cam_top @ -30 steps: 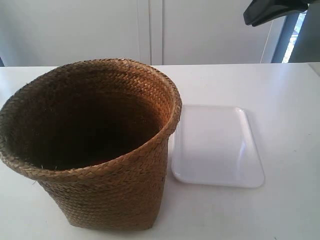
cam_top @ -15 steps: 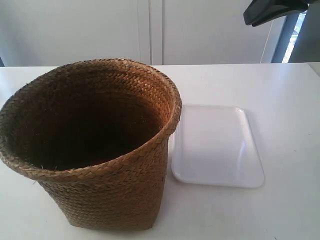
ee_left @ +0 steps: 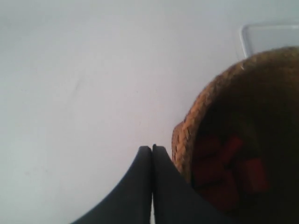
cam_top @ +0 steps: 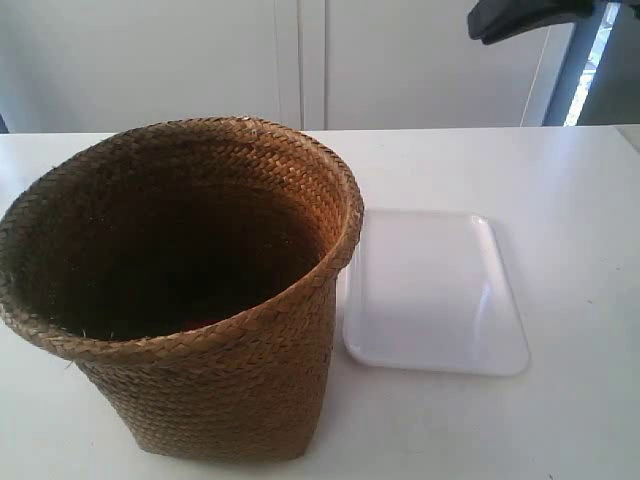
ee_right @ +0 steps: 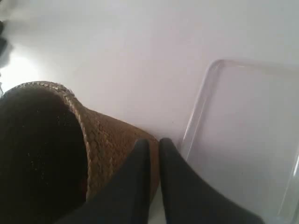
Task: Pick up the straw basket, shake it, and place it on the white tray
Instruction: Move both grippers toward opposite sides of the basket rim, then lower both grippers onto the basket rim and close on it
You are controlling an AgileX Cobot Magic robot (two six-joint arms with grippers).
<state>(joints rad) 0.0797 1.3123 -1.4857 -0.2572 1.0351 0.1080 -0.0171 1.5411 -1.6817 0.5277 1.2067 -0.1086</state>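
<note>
The straw basket (cam_top: 190, 300) stands upright on the white table at the exterior view's left, its inside dark. Touching its right side lies the white tray (cam_top: 432, 292), flat and bare. My left gripper (ee_left: 152, 147) is shut, hovering above the table just outside the basket's braided rim (ee_left: 184, 135); blurred red shapes (ee_left: 233, 163) show inside the basket. My right gripper (ee_right: 153, 141) has its fingers nearly together with only a thin slit and nothing between them, above the basket's outer wall (ee_right: 110, 140) beside the tray's edge (ee_right: 198, 107).
The white table (cam_top: 570, 170) runs back to a pale wall with a vertical seam. A dark part of an arm (cam_top: 520, 18) hangs at the exterior view's top right, above the table's far side.
The dark arm part at the exterior view's top right has shifted a little to the left. Basket and tray have not moved.
</note>
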